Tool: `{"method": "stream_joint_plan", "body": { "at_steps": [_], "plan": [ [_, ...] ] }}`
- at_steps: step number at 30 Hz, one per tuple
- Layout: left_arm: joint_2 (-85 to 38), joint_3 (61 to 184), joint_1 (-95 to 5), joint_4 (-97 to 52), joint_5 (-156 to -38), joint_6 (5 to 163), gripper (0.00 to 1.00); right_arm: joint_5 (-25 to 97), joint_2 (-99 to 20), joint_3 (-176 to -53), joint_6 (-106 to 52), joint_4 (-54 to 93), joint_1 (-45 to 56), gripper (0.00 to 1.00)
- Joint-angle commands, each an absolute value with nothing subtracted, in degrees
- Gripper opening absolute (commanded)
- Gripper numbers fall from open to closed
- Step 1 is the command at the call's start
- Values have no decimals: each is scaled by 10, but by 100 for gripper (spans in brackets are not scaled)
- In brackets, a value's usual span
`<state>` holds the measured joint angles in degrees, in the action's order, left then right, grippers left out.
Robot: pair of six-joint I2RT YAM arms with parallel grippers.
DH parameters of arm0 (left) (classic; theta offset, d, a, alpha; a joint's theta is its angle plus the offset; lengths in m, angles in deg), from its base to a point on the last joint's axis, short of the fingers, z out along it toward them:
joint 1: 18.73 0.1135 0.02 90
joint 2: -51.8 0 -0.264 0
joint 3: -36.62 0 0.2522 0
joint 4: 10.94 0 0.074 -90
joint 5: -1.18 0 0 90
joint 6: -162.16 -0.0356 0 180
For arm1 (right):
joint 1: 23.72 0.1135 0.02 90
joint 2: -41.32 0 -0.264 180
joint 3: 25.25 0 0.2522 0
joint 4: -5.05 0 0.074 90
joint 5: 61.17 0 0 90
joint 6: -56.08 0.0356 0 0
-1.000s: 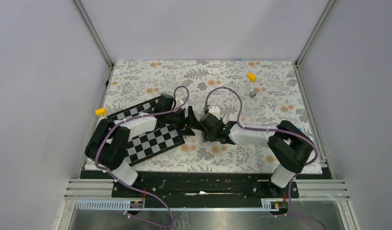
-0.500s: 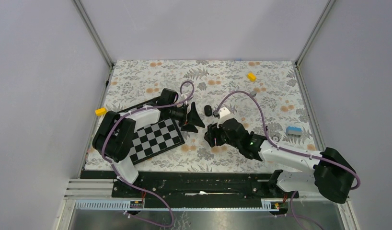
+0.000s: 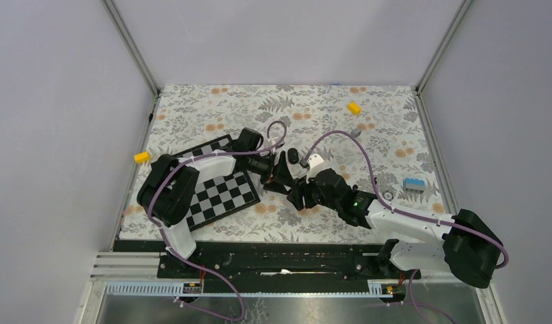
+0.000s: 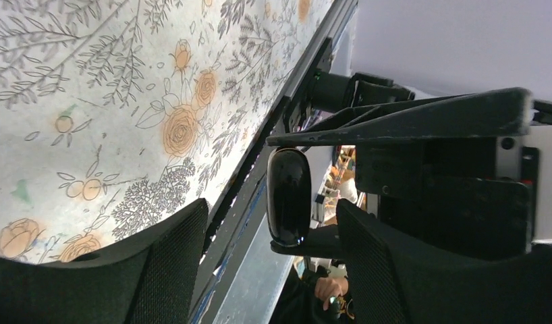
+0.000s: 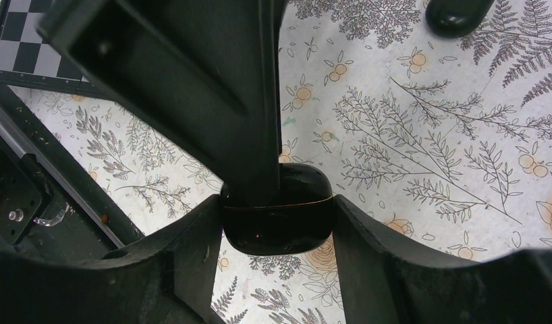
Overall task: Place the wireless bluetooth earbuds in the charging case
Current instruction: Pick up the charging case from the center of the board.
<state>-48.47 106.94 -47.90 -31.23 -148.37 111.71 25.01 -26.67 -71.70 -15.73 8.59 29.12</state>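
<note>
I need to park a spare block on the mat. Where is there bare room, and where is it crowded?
Bare: the far-left mat behind the chessboard, and the far strip running right to the yellow block. Crowded: the centre, where the right gripper holds the charging case with the left gripper close beside it.
</note>
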Motion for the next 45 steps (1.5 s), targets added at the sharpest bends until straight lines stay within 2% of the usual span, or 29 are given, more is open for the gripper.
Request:
{"method": "stream_joint_plan", "body": {
  "at_steps": [1,4,7,14,19,23,25,26,31,38,42,45],
  "plan": [
    [-501,1096,-497,-346,-1484,1083,69,247,-251,-721,-166,56,293,50],
    [-502,1097,-500,-340,-1494,1085,62,242,-250,-719,-166,57,294,50],
    [-506,1101,-505,-339,-1520,1081,60,236,-248,-715,-166,57,294,50],
    [-514,1105,-521,-335,-1553,1075,41,232,-255,-715,-164,57,294,50],
    [-512,1105,-532,-322,-1548,1083,17,231,-264,-722,-164,60,294,51],
    [-511,1105,-532,-310,-1546,1093,8,226,-264,-723,-162,60,294,52],
    [-510,1107,-531,-309,-1545,1094,2,216,-265,-724,-158,65,294,56],
    [-508,1107,-529,-309,-1543,1095,0,213,-265,-723,-154,68,293,61],
    [-497,1095,-508,-276,-1537,1122,0,211,-255,-724,-135,91,281,98],
    [-480,1070,-452,-226,-1539,1157,0,327,-199,-723,-87,106,197,99],
    [-454,1014,-425,-52,-1550,1274,0,419,-145,-667,22,0,126,100],
    [-450,990,-423,62,-1554,1354,0,446,-144,-616,124,-124,119,100]
  ]
}}
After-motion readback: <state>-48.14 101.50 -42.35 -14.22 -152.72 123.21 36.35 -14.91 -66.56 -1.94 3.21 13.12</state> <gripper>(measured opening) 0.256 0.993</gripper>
